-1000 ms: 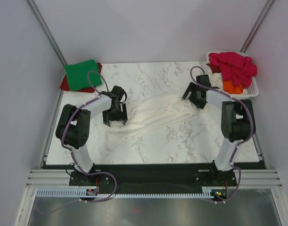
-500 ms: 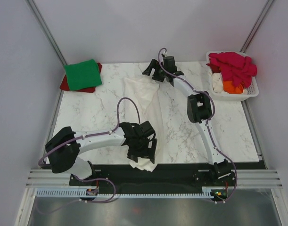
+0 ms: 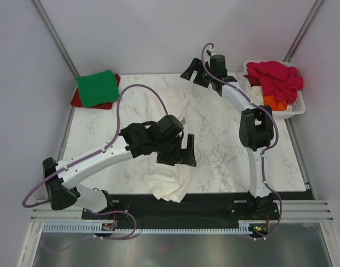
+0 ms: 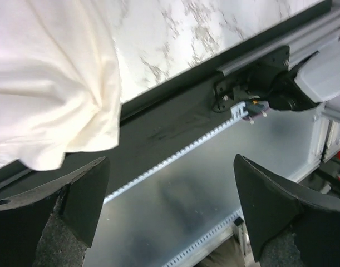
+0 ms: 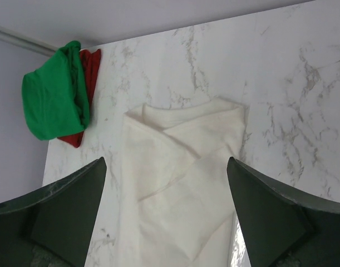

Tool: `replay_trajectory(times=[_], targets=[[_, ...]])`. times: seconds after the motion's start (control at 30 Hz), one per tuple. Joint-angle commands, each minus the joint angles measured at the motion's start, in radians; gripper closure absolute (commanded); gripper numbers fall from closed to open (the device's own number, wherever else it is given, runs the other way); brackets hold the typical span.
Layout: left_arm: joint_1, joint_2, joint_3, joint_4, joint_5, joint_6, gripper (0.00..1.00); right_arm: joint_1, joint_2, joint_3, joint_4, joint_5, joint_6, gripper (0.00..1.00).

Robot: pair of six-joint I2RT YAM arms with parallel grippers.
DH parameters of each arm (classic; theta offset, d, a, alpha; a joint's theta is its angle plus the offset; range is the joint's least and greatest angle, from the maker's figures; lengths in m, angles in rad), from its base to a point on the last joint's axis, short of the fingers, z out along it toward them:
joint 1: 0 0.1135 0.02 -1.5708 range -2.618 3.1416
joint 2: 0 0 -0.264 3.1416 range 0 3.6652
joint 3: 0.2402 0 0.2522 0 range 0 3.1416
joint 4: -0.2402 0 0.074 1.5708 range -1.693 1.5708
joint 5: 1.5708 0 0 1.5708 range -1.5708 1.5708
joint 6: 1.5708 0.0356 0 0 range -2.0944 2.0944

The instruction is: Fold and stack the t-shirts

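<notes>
This is looking like a robotics lab test cell: plain white panels point(image 3: 170, 33) are enclosing a marble-patterned table point(image 3: 214, 150), aluminium rails point(image 3: 309, 209) running along its near edge.

A: The white shirt point(image 3: 168, 182) is laid out as one long, rumpled strip, running from the far middle of the worktop point(image 3: 225, 144) down to the near edge!

B: And its near end bunches up and spills over that edge. The far end shows loose, overlapping folds in creamy cloth.

A: Far left corner: green shirt point(image 3: 97, 87), folded flat on a red shirt point(image 3: 76, 100) peeking out beneath.

B: Far right, magenta shirts point(image 3: 275, 78) heaped in the basket point(image 3: 296, 105), an orange shirt point(image 3: 274, 102) tucked under them
</notes>
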Motion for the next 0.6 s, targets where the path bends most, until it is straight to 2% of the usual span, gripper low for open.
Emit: replay_trajectory(times=[0.0,0.1,0.2,0.23,0.37,0.57], targets=[[0.029,-0.062,0.116,-0.235,-0.234,0.129,0.00,0.067,-0.189,-0.151,0.047,-0.050,-0.044,0.02],[0.088,-0.133,0.112,-0.330,-0.383,0.179,0.00,0.138,-0.212,-0.249,0.047,-0.051,-0.064,0.02],[0.185,-0.215,0.064,-0.378,-0.457,0.215,0.02,0.192,-0.176,-0.280,0.050,-0.074,-0.040,0.04],[0.213,-0.244,0.046,-0.375,-0.462,0.238,0.03,0.215,-0.162,-0.280,0.055,-0.084,-0.028,0.08],[0.314,-0.375,-0.063,-0.322,-0.494,0.294,0.05,0.264,-0.047,-0.223,0.040,-0.116,0.009,0.15],[0.361,-0.455,-0.164,-0.292,-0.548,0.326,0.03,0.261,0.087,-0.133,0.015,-0.076,0.020,0.15]])
